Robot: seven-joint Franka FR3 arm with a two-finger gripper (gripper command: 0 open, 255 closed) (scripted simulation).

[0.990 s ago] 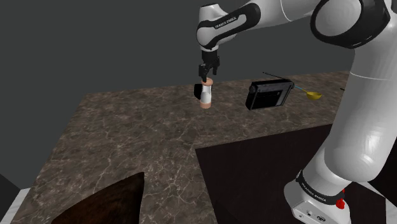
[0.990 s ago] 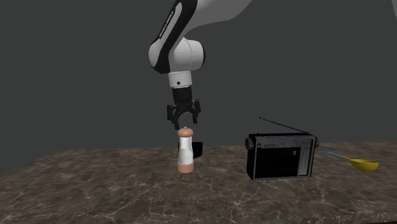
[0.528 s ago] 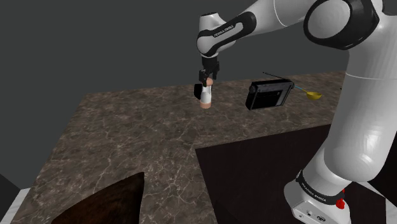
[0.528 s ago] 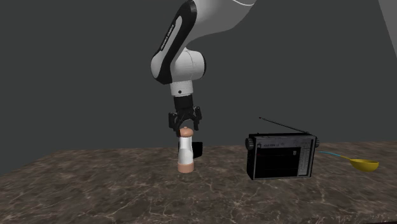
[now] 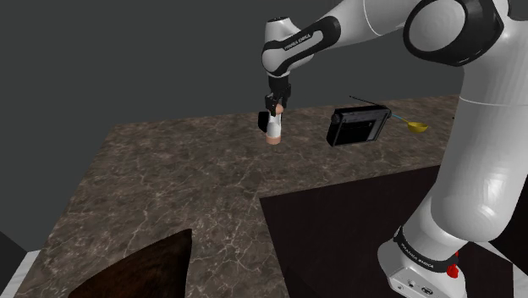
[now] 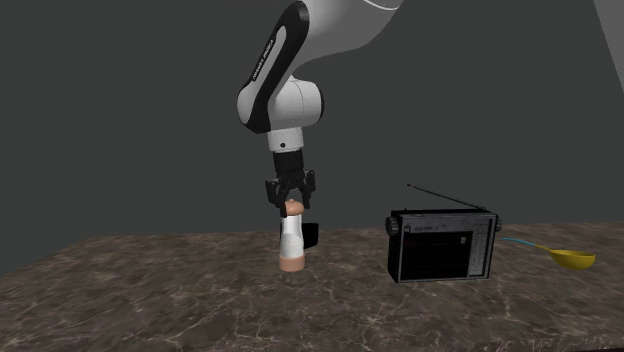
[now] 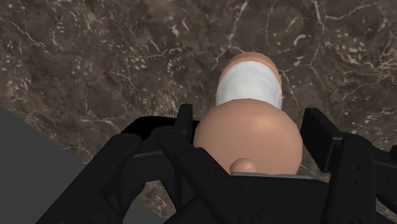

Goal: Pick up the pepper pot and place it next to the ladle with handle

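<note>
Pepper pot (image 5: 273,131) stands upright on the marbled bench (image 5: 169,186), towards the far edge. A small black box (image 6: 311,235) sits just behind it and the radio (image 6: 442,245) is off to the second exterior view's right.

Your pincer (image 6: 291,203) hangs straight over the pot with its jaws apart, straddling the rounded tan cap. In the wrist view a sliver of gap shows beside the cap, so nothing is clamped yet.

Handling, as a guess: the pot looks rigid and prob. light, but it's tall and narrow, so it'll tip easily. The cap is a smooth dome and prob. slippery, so a pinch there could squirt it out. Better to go lower and close on the neck or the white mid-section, w/ the fingers (image 7: 318,130) square to the body.

The yellow ladle (image 6: 572,259) lies well apart, beyond the radio. Lift the pot high enough to clear the radio's antenna, and set it down upright.
</note>
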